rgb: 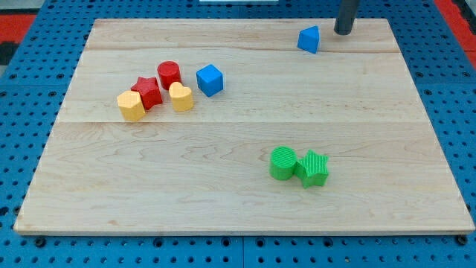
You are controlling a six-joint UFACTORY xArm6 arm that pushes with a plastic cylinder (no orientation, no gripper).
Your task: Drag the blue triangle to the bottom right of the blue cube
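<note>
The blue triangle (309, 39) lies near the board's top edge, right of centre. The blue cube (210, 80) sits in the upper left part of the board, well to the left of and below the triangle. My rod comes down at the view's top right, and my tip (343, 32) rests on the board just right of the blue triangle, a small gap apart from it.
Left of the blue cube stands a cluster: a red cylinder (169, 74), a red star (147, 92), a yellow heart (181, 97) and a yellow block (131, 106). A green cylinder (282, 163) and a green star (313, 167) touch at lower right. The wooden board (238, 208) lies on blue pegboard.
</note>
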